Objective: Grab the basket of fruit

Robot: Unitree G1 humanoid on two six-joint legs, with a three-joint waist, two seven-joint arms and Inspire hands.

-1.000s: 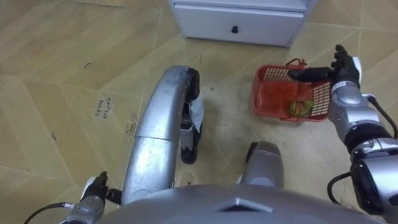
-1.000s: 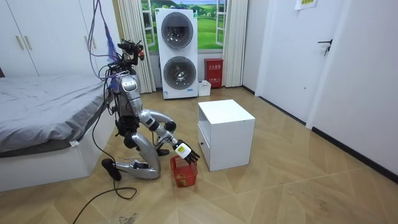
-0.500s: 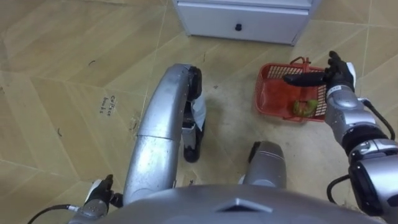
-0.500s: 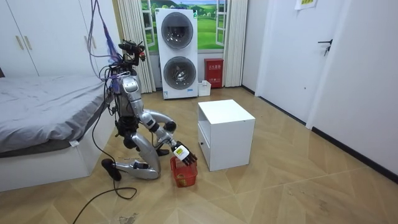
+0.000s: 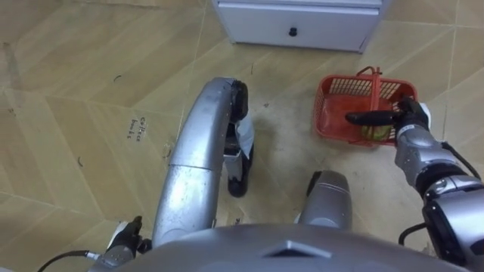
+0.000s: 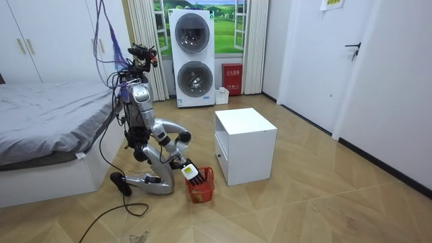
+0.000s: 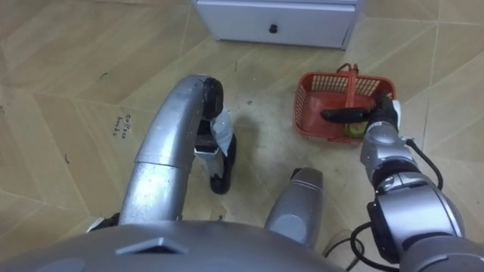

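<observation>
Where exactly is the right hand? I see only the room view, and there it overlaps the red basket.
Observer: In the eye views the right hand is over the right side of the fruit basket. It reaches across the upright handle. It is open, not gripping.
Operator: What is inside the basket? I cannot see it from here.
Observer: A green fruit lies on the bottom, just below the hand.
</observation>
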